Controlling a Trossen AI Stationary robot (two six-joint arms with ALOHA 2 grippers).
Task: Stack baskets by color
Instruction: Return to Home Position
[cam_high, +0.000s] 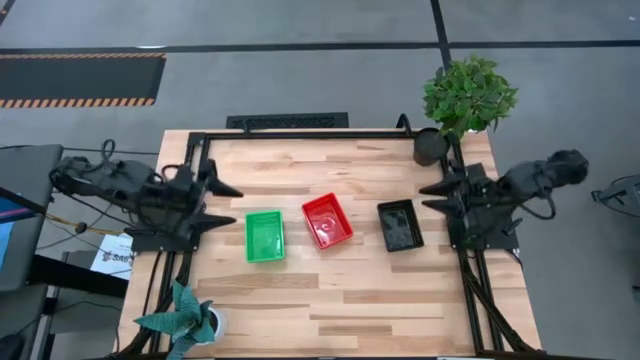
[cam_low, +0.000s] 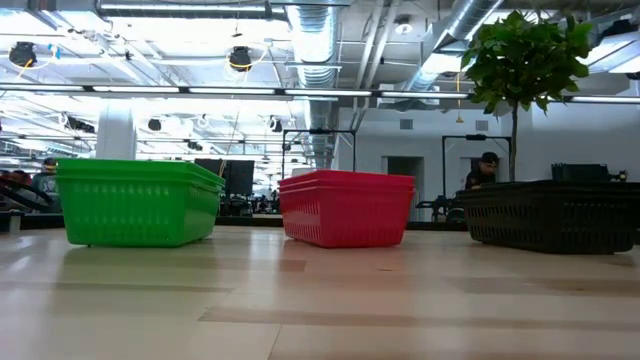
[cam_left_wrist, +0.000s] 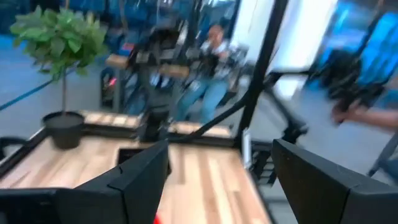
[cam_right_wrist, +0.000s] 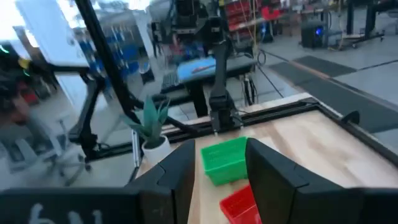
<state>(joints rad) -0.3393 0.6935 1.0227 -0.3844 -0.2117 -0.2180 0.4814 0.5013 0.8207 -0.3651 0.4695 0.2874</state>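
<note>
**Three Colour Stacks in a Row, an Arm at Each Side of the Table**

A light wooden table (cam_high: 330, 300) edged by a black frame (cam_high: 300, 134) stands on a grey floor, with an open workshop of ducts and ceiling lights behind it.

At the far left, the left arm is folded over the table's left edge. The left gripper (cam_high: 236, 205) points inward over bare wood, well apart from any basket. Its fingers (cam_left_wrist: 140, 180) are spread wide and hold nothing. Near the table's front left corner stands a small spiky plant (cam_high: 185, 320) in a white pot.

The baskets sit in a row across the middle of the table, each colour apart from the next. The green baskets (cam_high: 265, 236) come first. From table height their layered rims show them nested one in another (cam_low: 138, 203). The red baskets (cam_high: 327, 221) are in the centre, turned slightly askew and also nested (cam_low: 346, 208). The black baskets (cam_high: 400, 225) lie to the right.

The right arm is folded over the right edge. The right gripper (cam_high: 423, 199) is held high above and to the right of the black baskets without touching them, and its fingers (cam_right_wrist: 177, 171) are parted and hold nothing.

A round black pot (cam_high: 431, 147) with a leafy plant (cam_high: 468, 93) stands at the back right corner. A person (cam_low: 485, 170) shows far off in the room.
</note>
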